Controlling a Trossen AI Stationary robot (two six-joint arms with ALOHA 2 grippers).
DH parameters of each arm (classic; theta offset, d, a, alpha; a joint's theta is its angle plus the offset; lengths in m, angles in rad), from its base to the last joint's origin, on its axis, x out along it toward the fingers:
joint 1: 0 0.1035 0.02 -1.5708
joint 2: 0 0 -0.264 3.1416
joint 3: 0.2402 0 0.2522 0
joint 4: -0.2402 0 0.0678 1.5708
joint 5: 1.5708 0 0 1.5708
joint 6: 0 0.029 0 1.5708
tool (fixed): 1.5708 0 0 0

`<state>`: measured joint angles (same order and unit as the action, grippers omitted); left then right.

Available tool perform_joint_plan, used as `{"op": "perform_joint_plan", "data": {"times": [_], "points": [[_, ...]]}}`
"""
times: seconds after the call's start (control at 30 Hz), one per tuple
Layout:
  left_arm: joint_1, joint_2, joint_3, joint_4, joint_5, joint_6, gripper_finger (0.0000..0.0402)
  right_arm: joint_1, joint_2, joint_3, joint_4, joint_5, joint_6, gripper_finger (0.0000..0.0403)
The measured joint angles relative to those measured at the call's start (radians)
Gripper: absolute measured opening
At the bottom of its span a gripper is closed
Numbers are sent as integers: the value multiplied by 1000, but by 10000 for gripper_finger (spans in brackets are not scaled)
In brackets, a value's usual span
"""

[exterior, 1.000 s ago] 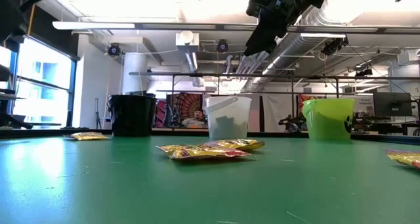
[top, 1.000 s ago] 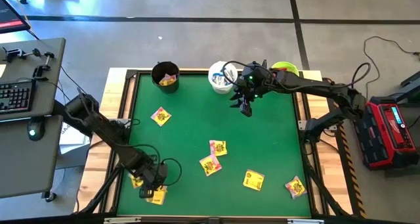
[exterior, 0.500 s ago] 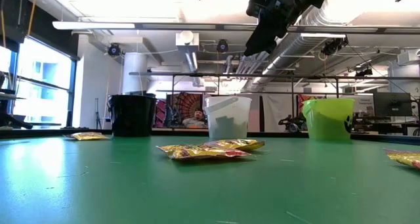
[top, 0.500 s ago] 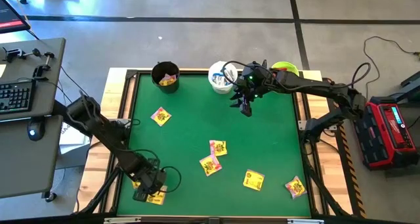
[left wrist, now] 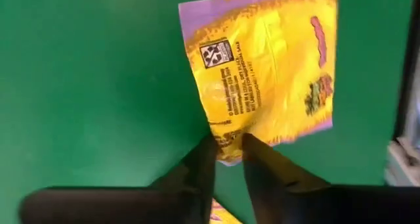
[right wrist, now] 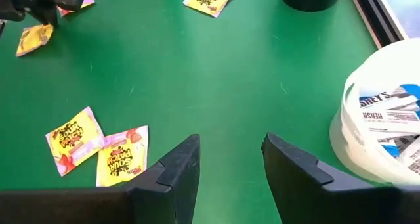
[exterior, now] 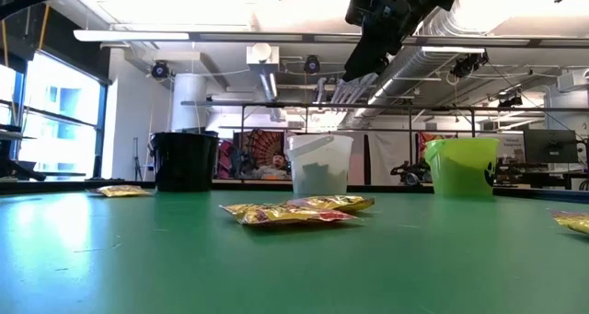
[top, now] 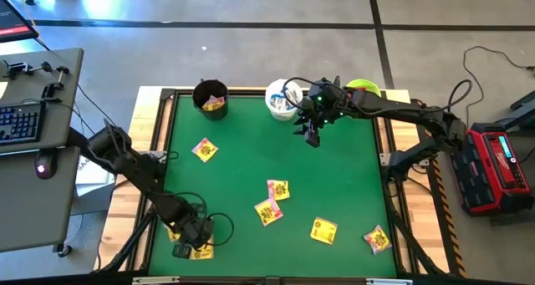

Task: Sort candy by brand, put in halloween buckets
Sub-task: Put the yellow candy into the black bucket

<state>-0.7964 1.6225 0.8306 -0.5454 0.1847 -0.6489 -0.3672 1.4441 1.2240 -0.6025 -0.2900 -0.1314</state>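
Observation:
At the table's near left corner my left gripper [top: 189,248] [left wrist: 228,144] points down, shut on a yellow candy packet [left wrist: 262,66] [top: 201,253] that lies flat on the green table [top: 242,168]. A second yellow packet [top: 174,231] lies just beside it. My right gripper [top: 311,138] [right wrist: 230,158] hangs open and high, in front of the white bucket [top: 282,99] [right wrist: 384,132], which holds white-and-blue packets. The black bucket [top: 211,97] holds yellow candy. The lime green bucket [top: 364,88] stands at the far right. My left gripper pinches a corner of the yellow packet [left wrist: 227,133] between its two fingertips, on the side that bears the printed label. The fingers come from above, pointing steeply down. The packet lies flat on the table.
Several more yellow packets lie loose: one at the far left [top: 205,148], two at the middle [top: 278,188] [top: 267,209], two at the near right [top: 323,228] [top: 376,237]. A raised black rim [top: 156,151] frames the table. All three buckets line the far edge.
My left gripper has sunk and gone a little toward the table's near edge, rolling at the wrist, down onto the yellow packets in the near left corner. My right gripper has kept still.

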Motion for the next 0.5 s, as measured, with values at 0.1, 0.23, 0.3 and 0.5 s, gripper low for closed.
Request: {"op": "perform_joint_plan", "data": {"times": [0.1,0.23,0.3,0.5], "points": [[13,-1,0,2,46,-34,22,0,0,0,0,0,0,154],[25,-1,4,16,77,-60,6,0,0,0,0,0,-1,154],[30,-2,19,16,77,-65,5,0,0,0,0,0,-4,154],[72,-52,53,8,72,-116,1,0,0,0,0,0,-10,154]]}}
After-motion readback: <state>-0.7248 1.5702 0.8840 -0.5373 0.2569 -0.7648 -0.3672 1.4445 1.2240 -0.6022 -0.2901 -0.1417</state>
